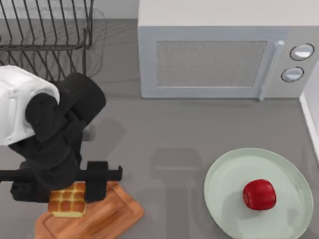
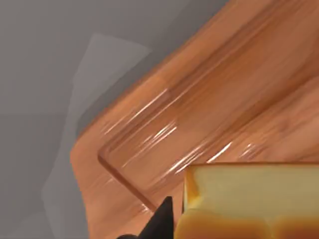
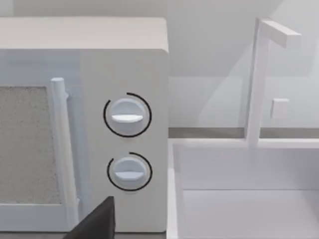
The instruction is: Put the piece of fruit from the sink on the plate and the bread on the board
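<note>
Glossy red fruit (image 1: 259, 194) on pale mint-green plate (image 1: 224, 174); golden-brown grid-scored bread (image 1: 67, 200) held in left gripper above reddish-brown grained board (image 1: 112, 211)

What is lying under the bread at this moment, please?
The bread is held above the wooden board, near the top view's left. The left gripper holds it, covering part of the bun. The board's surface beneath the bun itself is hidden.

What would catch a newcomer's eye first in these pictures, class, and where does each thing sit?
The glossy red piece of fruit on the pale green plate, at the table's right. Next, the left gripper holding the golden bread above the wooden board, lower left. Behind stands a white microwave.
</note>
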